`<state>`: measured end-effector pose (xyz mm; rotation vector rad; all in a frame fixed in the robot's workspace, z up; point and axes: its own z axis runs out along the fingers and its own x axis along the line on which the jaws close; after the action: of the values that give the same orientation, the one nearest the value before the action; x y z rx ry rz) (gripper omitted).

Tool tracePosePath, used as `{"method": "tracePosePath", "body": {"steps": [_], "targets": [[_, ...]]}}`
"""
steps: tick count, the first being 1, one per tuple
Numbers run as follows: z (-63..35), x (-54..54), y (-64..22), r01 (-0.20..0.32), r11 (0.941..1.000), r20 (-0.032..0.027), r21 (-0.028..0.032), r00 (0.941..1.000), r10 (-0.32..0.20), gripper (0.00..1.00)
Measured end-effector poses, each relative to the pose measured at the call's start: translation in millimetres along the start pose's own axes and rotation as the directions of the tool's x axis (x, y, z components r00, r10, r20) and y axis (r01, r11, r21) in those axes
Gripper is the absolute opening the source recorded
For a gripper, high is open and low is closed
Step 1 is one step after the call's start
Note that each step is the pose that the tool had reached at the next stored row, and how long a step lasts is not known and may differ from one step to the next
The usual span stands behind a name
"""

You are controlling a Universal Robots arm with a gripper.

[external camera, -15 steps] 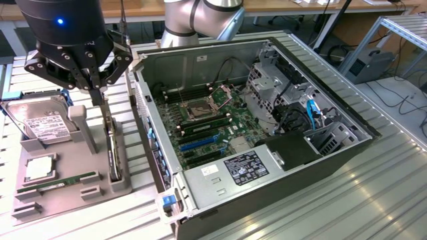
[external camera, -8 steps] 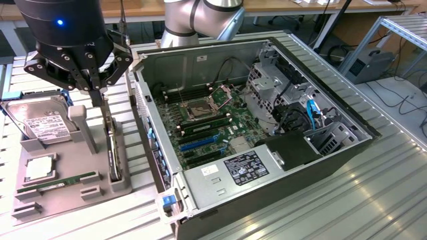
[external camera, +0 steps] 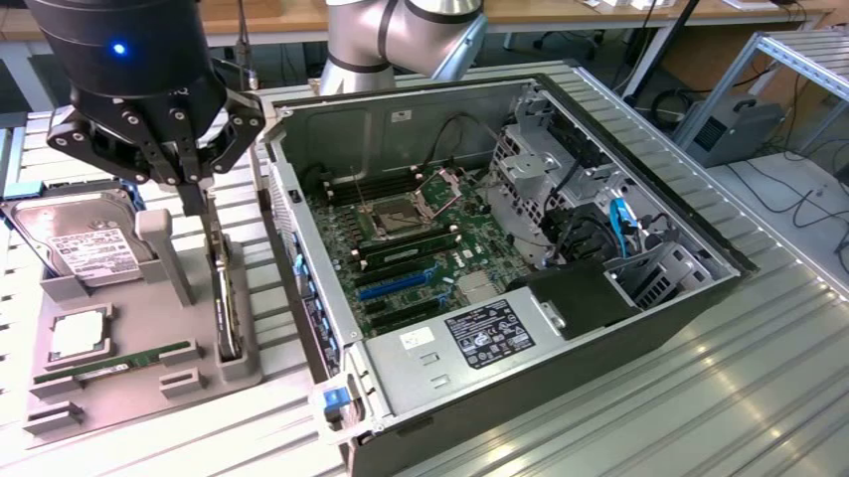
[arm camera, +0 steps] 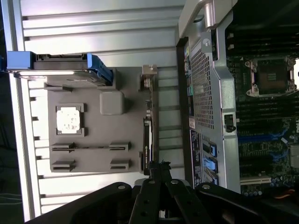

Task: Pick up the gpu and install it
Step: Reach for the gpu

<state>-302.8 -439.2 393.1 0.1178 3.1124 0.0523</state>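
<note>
The gpu is a thin dark card standing on edge in a slot of the grey holder tray, beside the open computer case. In the wrist view the gpu shows edge-on along the side of the tray. My gripper hangs above the card, short of its far end, with its fingers pressed together and nothing visible between them. Its fingertips sit over the card. I cannot tell whether they touch it.
The tray also carries a silver hard drive, a CPU and a green memory stick. The case lies on its side with the motherboard and blue slots exposed. The slatted metal table extends toward the exterior view's right.
</note>
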Motion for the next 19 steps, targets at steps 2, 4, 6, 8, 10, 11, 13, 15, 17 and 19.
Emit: {"method": "tracePosePath", "body": {"steps": [2,4,6,8,10,11,13,15,17,19], "targets": [[0.0,0.0,-0.9,0.0,1.0,0.0,0.0002,1.0,0.0,0.11],[-0.1,0.0,-1.6,0.0,1.0,0.0,0.0003,1.0,0.0,0.11],[-0.1,0.0,-2.6,0.0,1.0,0.0,0.0004,1.0,0.0,0.11],[-0.1,0.1,-3.7,0.0,1.0,0.0,0.0006,1.0,0.0,0.11],[-0.2,0.1,-4.4,0.0,1.0,0.0,0.0008,1.0,0.0,0.11],[-0.2,0.0,-4.7,0.0,1.0,0.0,0.0008,1.0,0.0,0.11],[-0.3,0.0,-5.4,0.0,1.0,-0.0001,0.001,1.0,0.0,0.11],[-0.3,0.0,-6.1,0.0,1.0,0.0,0.0011,1.0,0.0,0.11],[-0.3,0.0,-6.8,0.0,1.0,0.0,0.0012,1.0,0.0,0.11],[-0.3,0.0,-7.6,0.0,1.0,0.0,0.0013,1.0,0.0,0.11]]}}
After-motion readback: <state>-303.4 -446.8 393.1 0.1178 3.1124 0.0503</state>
